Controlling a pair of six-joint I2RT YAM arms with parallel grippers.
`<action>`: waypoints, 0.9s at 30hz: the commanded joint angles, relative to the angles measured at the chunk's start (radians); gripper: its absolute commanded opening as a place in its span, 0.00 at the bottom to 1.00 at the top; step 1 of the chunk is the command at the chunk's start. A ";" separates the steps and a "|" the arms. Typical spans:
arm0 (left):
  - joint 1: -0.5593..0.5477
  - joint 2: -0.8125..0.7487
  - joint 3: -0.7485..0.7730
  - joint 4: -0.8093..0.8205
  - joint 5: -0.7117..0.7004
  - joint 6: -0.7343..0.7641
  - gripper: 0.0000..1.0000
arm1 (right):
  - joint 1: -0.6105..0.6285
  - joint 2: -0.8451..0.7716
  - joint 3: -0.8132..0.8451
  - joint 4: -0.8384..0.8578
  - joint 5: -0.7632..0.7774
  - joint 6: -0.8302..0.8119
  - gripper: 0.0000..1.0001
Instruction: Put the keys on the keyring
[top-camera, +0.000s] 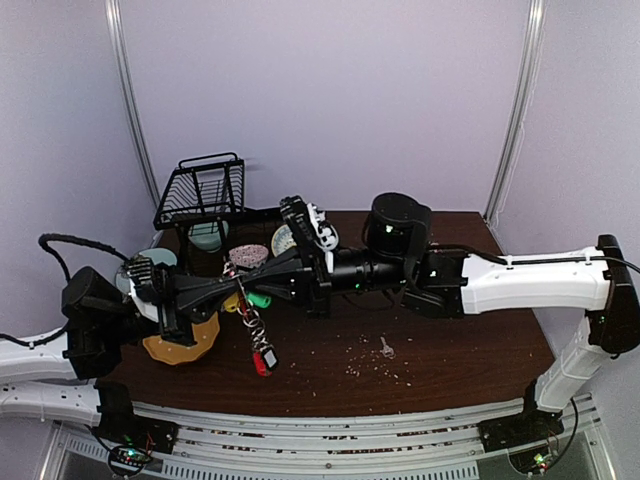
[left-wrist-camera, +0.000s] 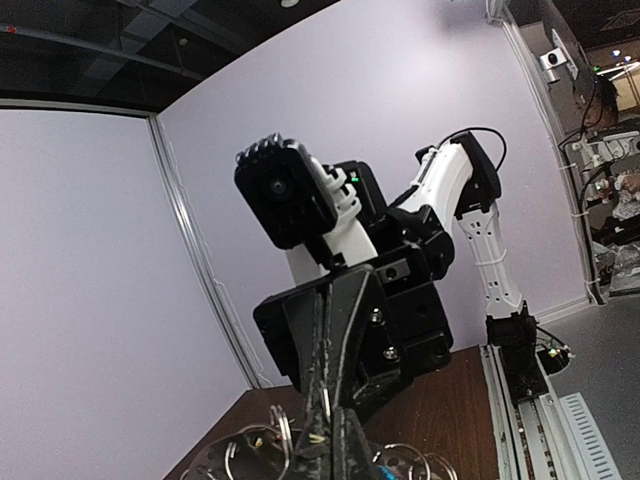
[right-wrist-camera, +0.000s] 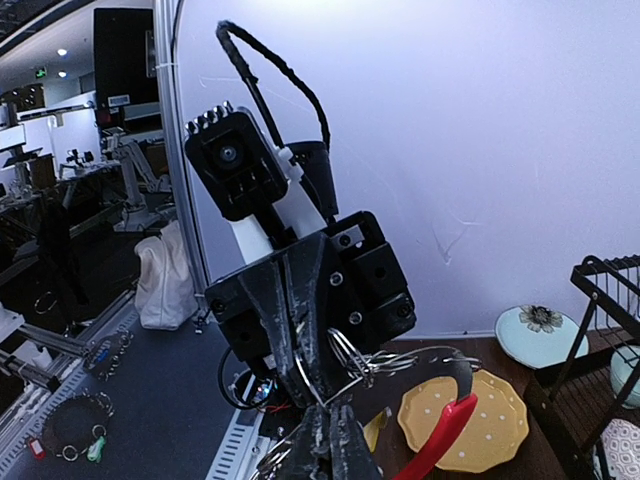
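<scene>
Pale lilac walls (top-camera: 330, 90) fill the upper part of the top view; a silver pole (top-camera: 130, 100) rises at upper left; a dark brown table (top-camera: 450, 350) lies below; grey floor (right-wrist-camera: 150, 400) shows at lower left of the right wrist view.

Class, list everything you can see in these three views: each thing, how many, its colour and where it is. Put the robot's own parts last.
keyring: one, silver rings and chain with a red clip, hanging between the two arms
loose key: one, silver, on the table right of centre
yellow plate: one, dotted, front left
pale blue plates: two, back left by the basket
patterned dishes: two, pink and whitish, behind the keyring
wire basket: one, black, back left
table: one, dark brown
left gripper: one, black, jaws shut at the keyring
right gripper: one, black, jaws shut, tip meeting the left's
</scene>
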 joint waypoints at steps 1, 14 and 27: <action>-0.001 0.026 0.065 -0.035 -0.073 0.003 0.00 | 0.011 -0.103 0.062 -0.310 0.140 -0.174 0.00; -0.001 0.060 0.164 -0.230 -0.040 0.067 0.16 | 0.014 -0.114 0.296 -0.909 0.499 -0.388 0.00; -0.001 0.187 0.280 -0.408 -0.100 0.067 0.20 | 0.086 0.016 0.537 -1.111 0.658 -0.464 0.00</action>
